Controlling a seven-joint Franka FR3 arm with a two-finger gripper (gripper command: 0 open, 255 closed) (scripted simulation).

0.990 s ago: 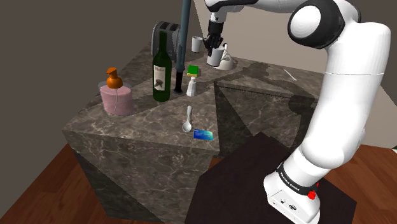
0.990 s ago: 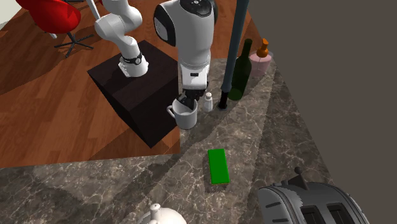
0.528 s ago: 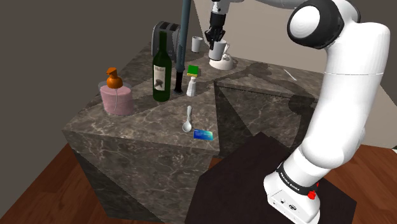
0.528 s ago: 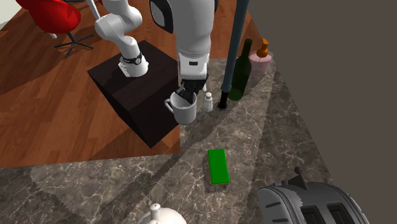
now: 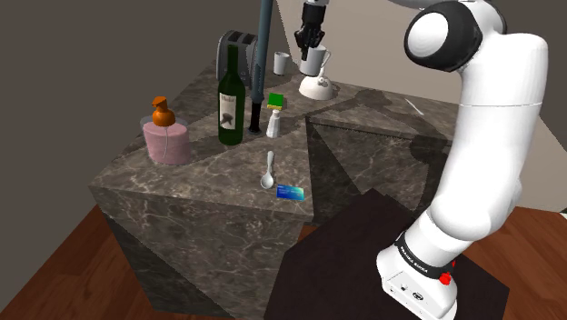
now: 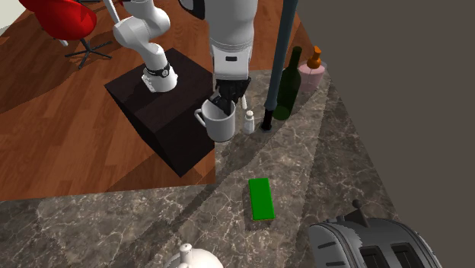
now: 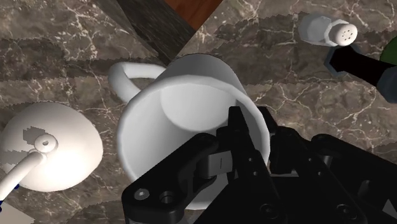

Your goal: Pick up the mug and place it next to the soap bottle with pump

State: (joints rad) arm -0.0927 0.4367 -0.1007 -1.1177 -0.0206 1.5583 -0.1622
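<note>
Wrist view: mug (image 7: 170, 118) clamped in gripper (image 7: 250, 127)

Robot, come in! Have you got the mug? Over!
Black gripper shut on rim of white mug. Mug hangs above the counter. Green wine bottle and dark pole stand before the pink pump soap bottle.

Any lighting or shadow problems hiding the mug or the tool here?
Shoulder view: the arm's shadow falls on the counter, clear of the mug. Wrist view: the black tool reads dark, the mug's rim is distinct. Second exterior view: a pale light wedge crosses the counter.
</note>
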